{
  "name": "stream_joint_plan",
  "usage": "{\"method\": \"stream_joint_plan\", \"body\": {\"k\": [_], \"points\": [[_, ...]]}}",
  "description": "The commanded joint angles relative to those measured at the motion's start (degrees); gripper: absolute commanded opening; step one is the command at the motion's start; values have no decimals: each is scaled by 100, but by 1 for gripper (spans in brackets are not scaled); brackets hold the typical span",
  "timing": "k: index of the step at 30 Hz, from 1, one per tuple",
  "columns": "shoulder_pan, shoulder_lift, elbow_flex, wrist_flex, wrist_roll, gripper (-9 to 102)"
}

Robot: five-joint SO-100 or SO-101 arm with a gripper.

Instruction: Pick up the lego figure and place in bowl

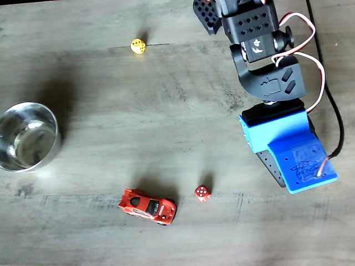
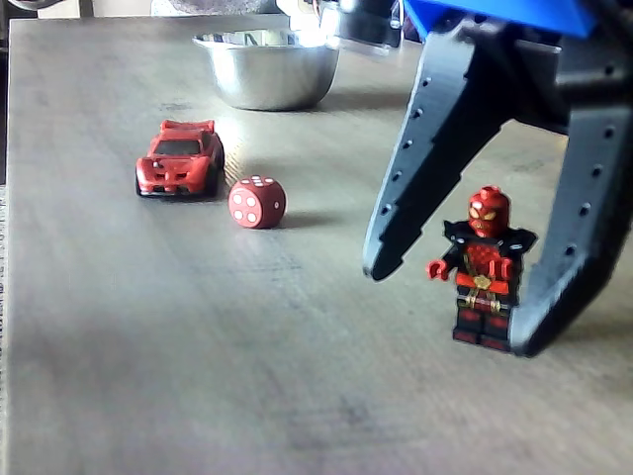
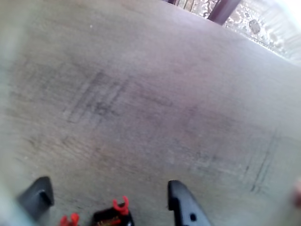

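In a fixed view, the claw [image 2: 455, 307] hangs with its two dark, hole-dotted fingers [image 2: 420, 158] spread wide apart, tips low to the table [image 2: 148, 356]. The lego figure [image 2: 483, 267] stands upright between them, black-bodied with a red head and red hands. It is close to the finger on the right of that view; whether they touch cannot be told. The wrist view has the figure's red hands [image 3: 121, 205] low between the two dark fingertips [image 3: 178, 195].

Nothing lies between the fingers but the figure. Out to the left of the claw in that fixed view sits a red die [image 2: 256, 201] with white dots, rounded at its corners. Just beyond it is a glossy red toy car [image 2: 180, 158]. Farther back stands the bowl [image 2: 265, 67], round, shiny steel.

From above, a yellow die [image 1: 138, 46] lies well apart from the claw's blue housing [image 1: 291, 152]. The table is grey, streaked wood grain.
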Motion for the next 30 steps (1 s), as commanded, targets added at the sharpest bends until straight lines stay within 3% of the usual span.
{"method": "stream_joint_plan", "body": {"k": [1,30], "points": [[0,26,-176,-35,44,29],[9,35,237,-26,53,29]]}}
